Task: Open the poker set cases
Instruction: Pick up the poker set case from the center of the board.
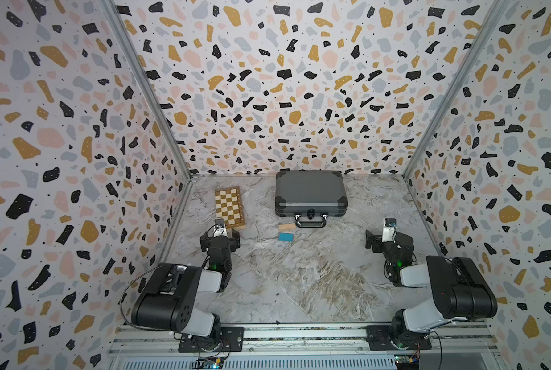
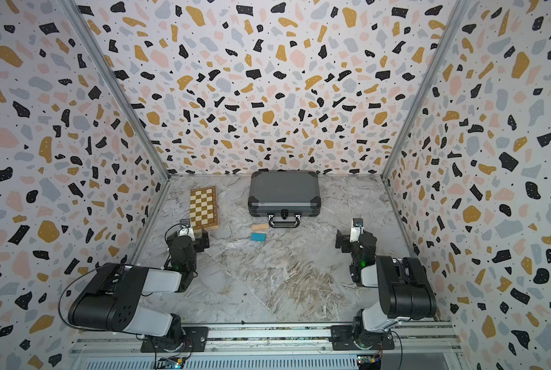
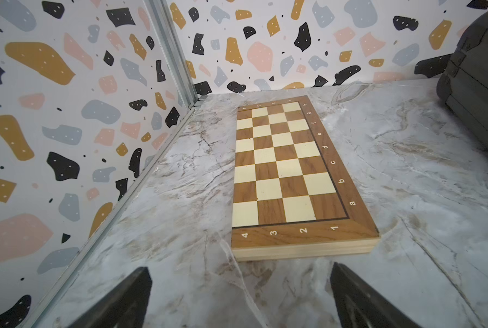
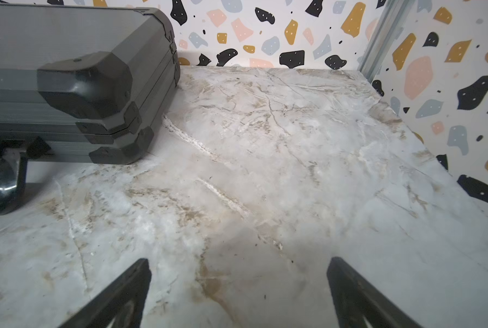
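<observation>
Against the back wall, in both top views: the poker set case (image 1: 311, 193) (image 2: 283, 192) lies flat and shut on the marble table (image 1: 299, 282), with its handle (image 1: 311, 221) toward the arms.
Near the case: the chessboard box (image 1: 230, 208) lies beside it, apart. A wooden block (image 1: 286, 227) sits just beside the handle, and a blue block (image 1: 286, 237) a little farther out.
Grippers, in a top view: the left gripper (image 1: 220, 237) is before the chessboard box and the right gripper (image 1: 388, 238) off the case's other front corner. Both are short of the case.
Left wrist view: the left gripper (image 3: 240, 271) has its jaws spread wide and empty, and only an edge of the case (image 3: 475, 79) shows.
Right wrist view: the right gripper (image 4: 237, 264) has its jaws spread wide and empty. The case's corner guard (image 4: 86, 85) and one end of the handle (image 4: 4, 181) lie ahead.
Handling, judged: the metal shell is stiff and likely heavy, so it should not slide when pressed. The smooth panels offer little purchase.
Where to hold, judged: work the black latch at the middle of the handle first, then lift the lid's front edge between the corner guards. The seam is narrow.
</observation>
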### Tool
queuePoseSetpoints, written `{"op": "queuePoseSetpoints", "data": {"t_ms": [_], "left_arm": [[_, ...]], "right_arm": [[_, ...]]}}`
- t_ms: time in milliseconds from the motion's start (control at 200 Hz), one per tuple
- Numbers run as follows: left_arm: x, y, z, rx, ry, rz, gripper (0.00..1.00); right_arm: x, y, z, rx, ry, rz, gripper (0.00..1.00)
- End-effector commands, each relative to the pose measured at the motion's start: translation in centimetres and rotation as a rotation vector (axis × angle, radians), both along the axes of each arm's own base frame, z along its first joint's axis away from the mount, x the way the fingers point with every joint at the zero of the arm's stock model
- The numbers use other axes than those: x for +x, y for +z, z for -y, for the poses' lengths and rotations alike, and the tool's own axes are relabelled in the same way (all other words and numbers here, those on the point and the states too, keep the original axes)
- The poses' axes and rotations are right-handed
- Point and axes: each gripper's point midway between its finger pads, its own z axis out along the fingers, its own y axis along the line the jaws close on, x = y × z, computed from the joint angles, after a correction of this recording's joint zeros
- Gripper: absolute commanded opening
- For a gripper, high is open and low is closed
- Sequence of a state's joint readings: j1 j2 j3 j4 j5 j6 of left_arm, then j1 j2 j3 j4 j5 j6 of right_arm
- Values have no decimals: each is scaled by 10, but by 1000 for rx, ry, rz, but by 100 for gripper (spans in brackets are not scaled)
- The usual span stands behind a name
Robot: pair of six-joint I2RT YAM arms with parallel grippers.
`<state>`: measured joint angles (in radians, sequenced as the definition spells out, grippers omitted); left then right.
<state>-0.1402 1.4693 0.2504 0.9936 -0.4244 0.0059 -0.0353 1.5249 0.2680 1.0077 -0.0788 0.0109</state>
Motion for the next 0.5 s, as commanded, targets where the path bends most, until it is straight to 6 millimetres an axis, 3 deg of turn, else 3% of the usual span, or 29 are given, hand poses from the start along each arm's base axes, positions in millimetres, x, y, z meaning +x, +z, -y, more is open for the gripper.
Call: {"op": "queuePoseSetpoints", "data": {"t_ms": [0, 496], "left_arm": [[6, 13, -3, -8, 22, 42, 99], [6, 13, -3, -7, 22, 42, 99]], "right_arm": [[6, 10, 0, 0, 7, 22, 100], [7, 11, -1, -1, 15, 20, 100]]}}
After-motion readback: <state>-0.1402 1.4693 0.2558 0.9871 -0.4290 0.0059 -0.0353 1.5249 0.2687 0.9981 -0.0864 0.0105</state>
